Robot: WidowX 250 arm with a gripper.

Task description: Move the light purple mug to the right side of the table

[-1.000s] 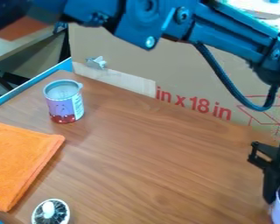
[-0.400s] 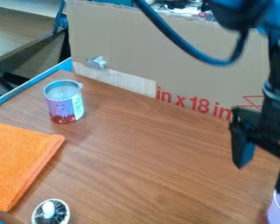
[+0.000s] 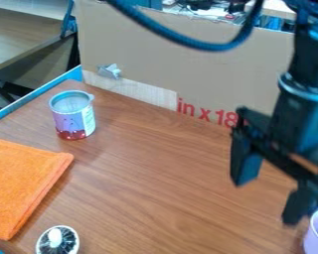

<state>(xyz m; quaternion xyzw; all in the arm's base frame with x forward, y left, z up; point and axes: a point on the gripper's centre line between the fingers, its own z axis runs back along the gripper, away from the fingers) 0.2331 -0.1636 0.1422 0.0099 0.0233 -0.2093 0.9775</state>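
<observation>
Clearly, the jaws of the black two-finger gripper (image 3: 275, 184) stand wide apart at the lower right, with nothing held between them. One finger hangs over the wooden surface, while the other comes down just beside the rim of a light purple, smooth-walled cup (image 3: 313, 243); whether that tip touches the rim, I cannot tell. The cup sits at the lower right corner, partly cut off by the view's edge, with a pale rim and a deeper purple inside. It stands upright on the table, its mouth facing up and its long axis roughly vertical. Well apart from it, near the bottom edge at left, is a small round object with a white rim, a dark ridged inside and a white knob (image 3: 57, 241). Beyond that, a folded orange cloth (image 3: 22, 186) lies flat along the left side. Farther back, an open metal can with a purple and red label (image 3: 70, 122) stands upright on the brown wood-grain table (image 3: 158, 183). Behind the table rises a tan cardboard panel with red print (image 3: 188, 64), bearing a crumpled silvery piece (image 3: 110, 71).
</observation>
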